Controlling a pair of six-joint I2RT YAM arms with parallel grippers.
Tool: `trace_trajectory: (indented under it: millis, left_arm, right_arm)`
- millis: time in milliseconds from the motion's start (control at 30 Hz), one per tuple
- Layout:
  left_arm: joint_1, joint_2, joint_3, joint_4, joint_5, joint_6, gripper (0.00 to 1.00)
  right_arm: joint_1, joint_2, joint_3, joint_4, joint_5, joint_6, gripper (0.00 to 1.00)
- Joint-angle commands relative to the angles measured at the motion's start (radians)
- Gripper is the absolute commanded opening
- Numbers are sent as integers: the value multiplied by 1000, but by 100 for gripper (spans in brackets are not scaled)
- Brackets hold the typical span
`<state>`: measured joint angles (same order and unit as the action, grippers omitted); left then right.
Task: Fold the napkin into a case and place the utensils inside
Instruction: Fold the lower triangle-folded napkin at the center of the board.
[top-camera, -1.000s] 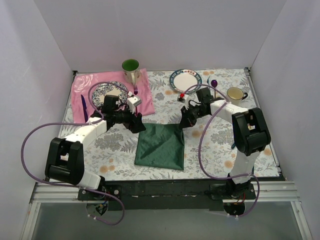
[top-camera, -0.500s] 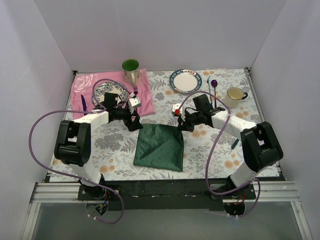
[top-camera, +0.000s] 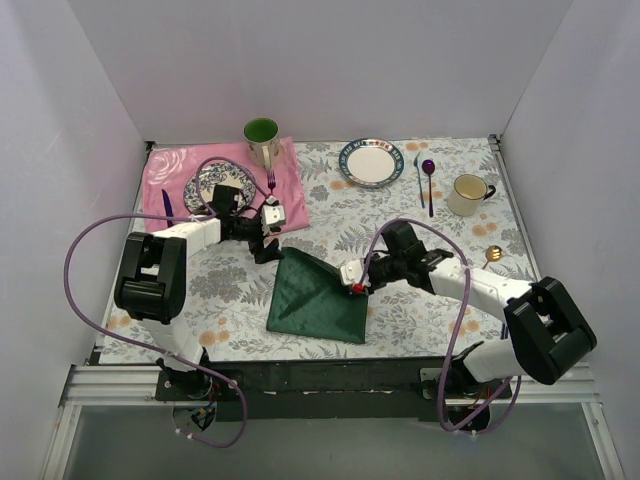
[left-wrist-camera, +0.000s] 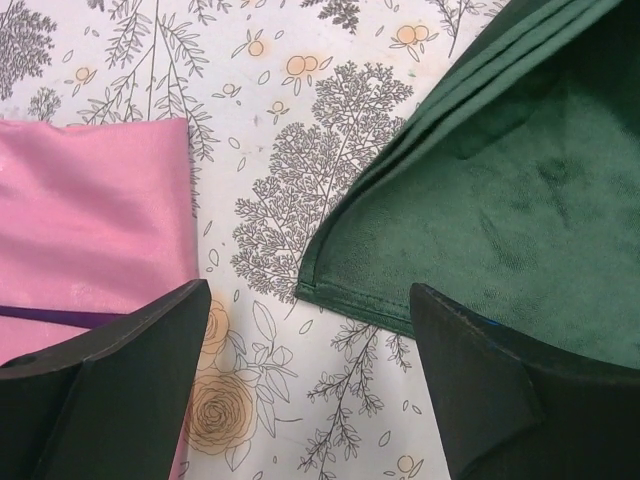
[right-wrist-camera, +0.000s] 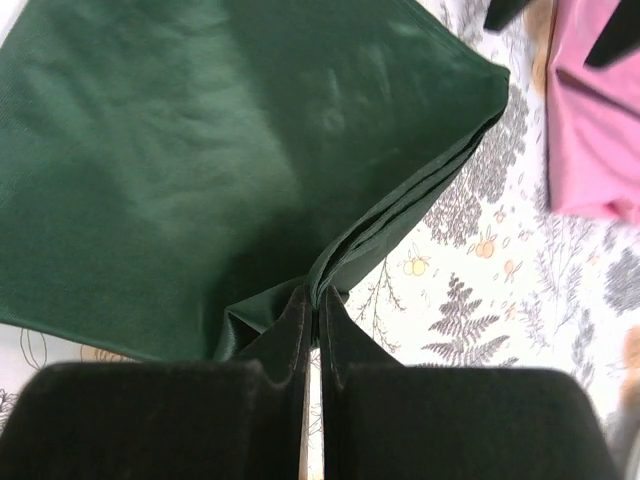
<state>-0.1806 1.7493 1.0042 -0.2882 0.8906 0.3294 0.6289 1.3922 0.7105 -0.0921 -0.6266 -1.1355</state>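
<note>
The floral desk fills the floor of the scene, and near its middle lies the dark green napkin, folded in layers. Its far edge runs on a slant from the far-left corner down to where the right pincer has hold of it. From the right wrist, that right pincer has its fingers pressed together on a bunched fold of the napkin, with the stacked hems fanning away from the grip. Over at far left a pink cloth is spread flat, and the left arm reaches across its near edge. The left pincer hangs over the napkin's far-left corner with its fingers wide apart. In its own view, the left pincer frames the pointed corner of the napkin with nothing gripped, and the pink cloth is just to the left. On the pink cloth sit a blue-patterned plate and a green-lined mug. A white plate is at far centre, and a cream mug at far right. Smallest of all, one gold-headed utensil lies just beyond the right arm, well apart from the napkin.
</note>
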Motion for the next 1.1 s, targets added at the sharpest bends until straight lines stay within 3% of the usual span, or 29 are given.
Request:
trace_trajectory:
  millis: [0,233,533,633,667,800,1067]
  left_arm:
    - [-20,-16,11,-40,16,135,80]
    - [-48,-25,-18,-48,2,198,77]
    - [-82,-22,-29,-134,-25,333,64]
    - [-83,-28,-39,-150,-25,362,66]
    - [-83,-34,-42,-164,-24,372,73]
    - [-85,-39,-53,-164,-18,393,79]
    - [-85,3,-18,-101,-42,344,77]
  right_arm:
    - [32,-81,-69,64,-2,-193,1]
    - [66,-137,-135,83,-1,-279,1]
    - [66,-170,-160,104,-8,-311,1]
    - [66,-167,-158,112,-7,-302,1]
    - [66,-165,-155,115,-7,-288,1]
    - [66,-151,-140,104,-5,-274,1]
    - [64,-179,-175,118,-28,-337,1]
